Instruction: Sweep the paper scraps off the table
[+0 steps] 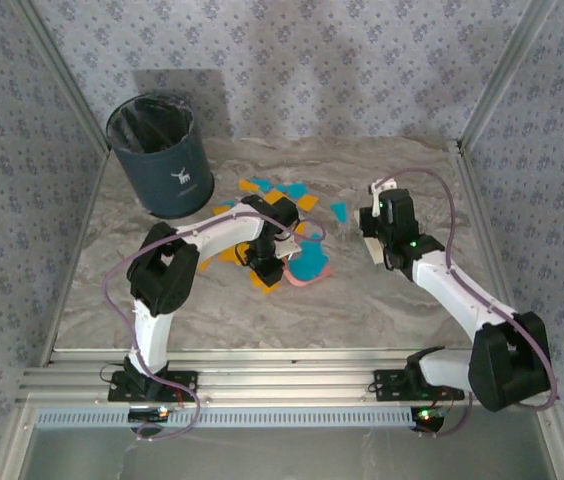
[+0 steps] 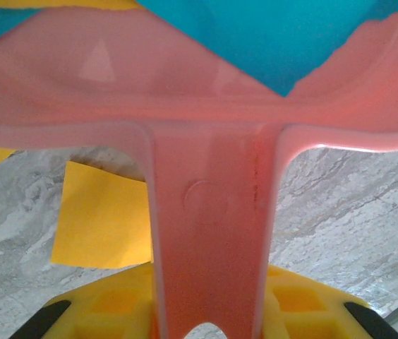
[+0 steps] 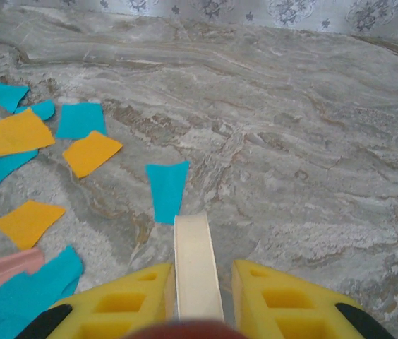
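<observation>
Orange-yellow and cyan paper scraps (image 1: 280, 193) lie scattered on the grey marble table (image 1: 362, 300), mid-back. My left gripper (image 1: 267, 262) is shut on the handle (image 2: 209, 233) of a pink dustpan (image 1: 310, 272). A large cyan scrap (image 2: 269, 35) lies in the pan and an orange one (image 2: 100, 219) lies on the table beside the handle. My right gripper (image 3: 199, 296) is shut on a cream-white flat blade (image 3: 195, 261), just right of the scraps. A cyan scrap (image 3: 167, 187) lies directly ahead of the blade tip. Other scraps (image 3: 89, 152) lie further left.
A dark blue bin (image 1: 160, 155) with a black liner stands at the back left of the table. Patterned walls close in the back and both sides. Bare table (image 3: 305, 141) stretches to the right of the blade and toward the near edge.
</observation>
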You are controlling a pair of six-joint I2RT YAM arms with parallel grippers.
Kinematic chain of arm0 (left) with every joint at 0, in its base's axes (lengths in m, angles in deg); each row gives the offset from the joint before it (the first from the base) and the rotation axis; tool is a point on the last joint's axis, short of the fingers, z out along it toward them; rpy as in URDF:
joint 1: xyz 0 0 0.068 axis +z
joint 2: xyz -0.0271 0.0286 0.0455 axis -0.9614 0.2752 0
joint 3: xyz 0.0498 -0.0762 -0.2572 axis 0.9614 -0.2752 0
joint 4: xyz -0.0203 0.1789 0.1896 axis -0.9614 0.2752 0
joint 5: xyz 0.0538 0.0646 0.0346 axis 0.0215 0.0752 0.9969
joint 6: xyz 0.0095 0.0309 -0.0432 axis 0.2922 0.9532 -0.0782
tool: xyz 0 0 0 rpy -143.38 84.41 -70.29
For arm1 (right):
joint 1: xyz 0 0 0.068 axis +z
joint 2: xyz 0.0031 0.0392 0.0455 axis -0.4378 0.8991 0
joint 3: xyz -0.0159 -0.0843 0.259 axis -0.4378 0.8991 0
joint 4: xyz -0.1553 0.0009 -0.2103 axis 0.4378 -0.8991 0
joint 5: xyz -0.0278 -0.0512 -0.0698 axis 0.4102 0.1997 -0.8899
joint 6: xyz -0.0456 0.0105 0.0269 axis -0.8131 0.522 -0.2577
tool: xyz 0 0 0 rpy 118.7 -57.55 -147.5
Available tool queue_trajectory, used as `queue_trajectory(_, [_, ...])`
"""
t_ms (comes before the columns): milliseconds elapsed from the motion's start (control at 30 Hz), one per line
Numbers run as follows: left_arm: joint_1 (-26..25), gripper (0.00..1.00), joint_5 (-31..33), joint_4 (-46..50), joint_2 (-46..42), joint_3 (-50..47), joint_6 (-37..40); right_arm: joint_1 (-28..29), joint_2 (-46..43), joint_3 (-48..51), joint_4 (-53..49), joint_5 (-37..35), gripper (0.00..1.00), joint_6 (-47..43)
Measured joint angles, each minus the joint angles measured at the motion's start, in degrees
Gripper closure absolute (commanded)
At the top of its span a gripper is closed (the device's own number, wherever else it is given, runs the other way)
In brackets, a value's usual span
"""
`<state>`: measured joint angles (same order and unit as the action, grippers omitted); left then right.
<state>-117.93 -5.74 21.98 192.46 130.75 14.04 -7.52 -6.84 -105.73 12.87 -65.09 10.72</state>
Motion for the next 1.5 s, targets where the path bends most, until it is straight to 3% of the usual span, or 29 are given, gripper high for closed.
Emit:
queue_trajectory(400, [-0.81,1.00,0.46,-1.31,0.00,-0.61,0.68,2.16,5.29,-3.45,0.15,10.03,1.00,-1.09])
queue_trajectory(1000, [-1.88,1.00,0.68,-1.57,0.02,-0.85,0.81,6.73,2.89,-3.87,-3.82,19.39,1.00,-1.68])
queue_trajectory(1233, [-1.88,1.00,0.68,-1.55,0.02,-0.85,0.81,6.75,1.20,-2.47,-3.74,17.68,1.00,-0.37])
queue_trajectory(1500, [-1.88,1.00,0.68,-1.53,0.02,-0.85,0.81,5.81,-3.04,1.31,0.24,7.28,1.00,1.92])
